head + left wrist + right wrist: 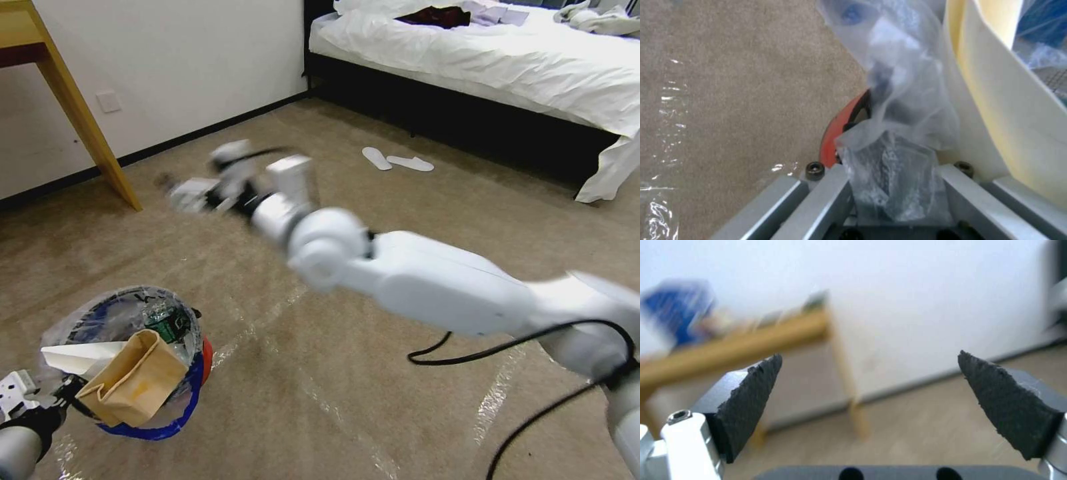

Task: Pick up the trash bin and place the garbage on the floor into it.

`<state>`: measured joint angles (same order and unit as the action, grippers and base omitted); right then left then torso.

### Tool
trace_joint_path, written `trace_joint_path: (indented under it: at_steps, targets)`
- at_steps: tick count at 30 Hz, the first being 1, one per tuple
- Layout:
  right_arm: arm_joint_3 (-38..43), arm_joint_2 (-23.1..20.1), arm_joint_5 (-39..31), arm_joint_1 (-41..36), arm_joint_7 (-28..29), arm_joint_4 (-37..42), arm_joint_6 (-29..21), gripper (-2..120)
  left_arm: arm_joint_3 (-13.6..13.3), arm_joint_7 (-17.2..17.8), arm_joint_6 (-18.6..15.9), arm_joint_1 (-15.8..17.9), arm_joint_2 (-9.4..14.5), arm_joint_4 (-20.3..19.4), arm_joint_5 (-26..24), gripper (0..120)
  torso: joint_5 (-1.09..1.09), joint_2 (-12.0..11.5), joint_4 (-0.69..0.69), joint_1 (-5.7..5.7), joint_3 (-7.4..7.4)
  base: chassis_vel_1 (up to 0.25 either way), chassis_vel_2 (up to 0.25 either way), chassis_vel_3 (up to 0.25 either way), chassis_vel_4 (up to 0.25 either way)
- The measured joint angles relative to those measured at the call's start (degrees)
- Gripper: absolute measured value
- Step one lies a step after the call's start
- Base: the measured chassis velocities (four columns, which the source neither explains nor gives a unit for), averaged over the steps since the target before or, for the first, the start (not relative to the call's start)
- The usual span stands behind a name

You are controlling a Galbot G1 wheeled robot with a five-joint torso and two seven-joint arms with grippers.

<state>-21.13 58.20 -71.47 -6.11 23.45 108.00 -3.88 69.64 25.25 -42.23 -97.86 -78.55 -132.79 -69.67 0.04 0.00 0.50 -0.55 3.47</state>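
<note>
The trash bin (pixel 205 357), red with a crinkly clear liner edged in blue, hangs low at the left of the head view. My left gripper (pixel 61 392) is shut on its rim and liner. The left wrist view shows that gripper (pixel 893 173) clamped on the plastic, with the red rim (pixel 840 130) beside it. Garbage sits inside the bin: a brown paper bag (pixel 137 381), a white sheet (pixel 73 357) and a green-labelled bottle (pixel 167 323). My right gripper (pixel 190 193) is stretched out over the floor (pixel 373 373), blurred by motion. In the right wrist view it (pixel 869 356) stands open, holding nothing.
A wooden table (pixel 87 123) stands against the wall at the back left, also in the right wrist view (pixel 751 336). A bed (pixel 507 63) fills the back right, with white slippers (pixel 397 160) on the carpet before it. Tape lines (pixel 497 393) cross the carpet.
</note>
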Motion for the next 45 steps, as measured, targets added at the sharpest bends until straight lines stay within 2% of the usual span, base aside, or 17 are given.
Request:
trace_joint_path:
  at_steps: [2,3,5,6,8,10,12,13,14,15,16,18,19,21,35,41,45]
  targets:
    - [10.7,-3.9,3.4,-6.2,-3.1,1.1,1.3,100,0.2,0.0,0.0,0.0,-0.1,0.2,0.0,0,-0.01,0.0,0.01,0.0,-0.01,0.0,0.0,0.0,0.0]
    - [10.7,-3.9,3.4,-6.2,-3.1,1.1,1.3,100,0.2,0.0,0.0,0.0,-0.1,0.2,0.0,0,-0.01,0.0,0.01,0.0,-0.01,0.0,0.0,0.0,0.0]
    - [22.0,-6.7,7.5,-14.9,-6.4,2.5,2.9,100,0.5,-0.1,0.0,0.1,-0.5,0.2,0.3,0,-0.01,0.0,-0.02,0.0,-0.01,0.0,0.0,0.0,0.0]
    - [22.0,-6.7,7.5,-14.9,-6.4,2.5,2.9,100,0.5,-0.1,0.0,0.1,-0.5,0.2,0.3,0,-0.01,0.0,-0.02,0.0,-0.01,0.0,0.0,0.0,0.0]
    - [30.1,-7.8,11.0,-22.3,-8.0,4.3,4.0,100,0.7,-0.1,0.0,-0.2,-1.1,-0.1,0.6,0,0.0,0.0,-0.01,0.0,0.0,0.0,0.0,0.0,0.0]
    - [31.8,-7.9,11.7,-23.7,-8.2,4.7,4.2,100,0.8,-0.1,0.0,-0.3,-1.3,-0.2,0.7,0,0.02,0.0,0.0,0.0,0.0,0.0,0.0,0.0,0.0]
    - [41.9,-7.7,15.3,-32.7,-9.3,8.2,5.6,100,1.1,-0.2,0.0,-0.5,-2.1,-0.6,1.1,0,-0.04,0.0,-0.03,0.01,-0.02,0.0,0.0,0.0,0.0]
    - [41.9,-7.7,15.3,-32.7,-9.3,8.2,5.6,100,1.1,-0.2,0.0,-0.5,-2.1,-0.6,1.1,0,-0.04,0.0,-0.03,0.01,-0.02,0.0,0.0,0.0,0.0]
    - [48.8,-6.8,17.5,-41.5,-10.1,11.0,6.3,100,1.2,-0.2,0.0,-0.6,-2.2,-0.8,1.4,0,-0.02,0.0,-0.02,0.01,-0.02,0.0,0.0,0.0,0.0]
    - [52.4,-6.2,19.0,-46.8,-10.9,12.4,7.2,100,1.2,-0.3,0.0,-0.8,-2.4,-1.0,1.6,0,0.02,0.0,-0.02,0.01,-0.01,0.0,0.0,0.0,0.0]
    - [52.4,-6.2,19.0,-46.8,-10.9,12.4,7.2,100,1.2,-0.3,0.0,-0.8,-2.4,-1.0,1.6,0,0.02,0.0,-0.02,0.01,-0.01,0.0,0.0,0.0,0.0]
    - [58.6,-4.6,23.7,-54.9,-13.1,13.8,10.2,100,1.3,-0.4,0.0,-0.9,-2.7,-1.1,2.0,0,-0.05,0.0,-0.01,0.02,-0.02,0.0,0.0,0.0,0.0]
    - [58.6,-4.6,23.7,-54.9,-13.1,13.8,10.2,100,1.3,-0.4,0.0,-0.9,-2.7,-1.1,2.0,0,-0.05,0.0,-0.01,0.02,-0.02,0.0,0.0,0.0,0.0]
    - [63.8,-2.4,30.6,-63.5,-14.9,15.1,13.3,100,1.3,-0.8,0.1,-0.9,-2.9,-1.2,2.7,0,-0.04,0.0,-0.01,0.02,-0.01,0.0,0.0,0.0,0.0]
    - [67.3,5.9,45.4,-77.2,-14.3,15.2,19.3,100,1.0,-1.6,0.1,-0.7,-3.8,-2.1,4.1,0,-0.03,0.0,-0.02,0.02,0.0,0.0,0.0,0.0,0.0]
    - [64.8,9.5,48.9,-79.2,-14.3,13.6,20.4,100,1.0,-1.8,0.1,-0.7,-4.0,-2.4,4.3,0,-0.03,0.0,-0.03,0.01,0.0,0.0,0.0,0.0,0.0]
    - [63.2,10.3,50.0,-79.7,-14.3,12.8,20.5,100,0.9,-1.9,0.1,-0.7,-4.0,-2.4,4.5,0,-0.06,0.0,-0.03,0.02,0.0,0.0,0.0,0.0,0.0]
